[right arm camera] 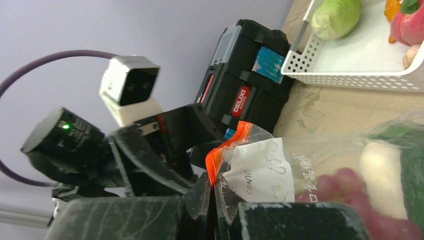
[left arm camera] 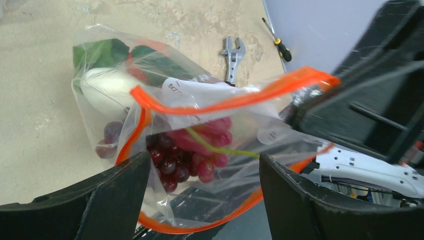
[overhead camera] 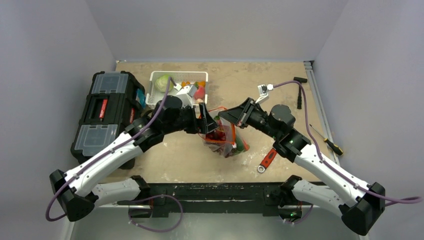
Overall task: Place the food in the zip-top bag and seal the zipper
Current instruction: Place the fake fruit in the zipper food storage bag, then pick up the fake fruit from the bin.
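Note:
The zip-top bag stands with its mouth gaping. Inside it lie dark red grapes, a white radish and green leaves. Its orange-red zipper runs unsealed around the mouth. My left gripper is open, its fingers spread either side of the mouth's near edge with nothing held. My right gripper is shut on the zipper at one corner of the bag. From above, both grippers, left and right, meet over the bag.
A white slotted basket behind the bag holds more food: a green piece and a pink piece. A black toolbox stands at the left. A red-handled wrench and a screwdriver lie at the right.

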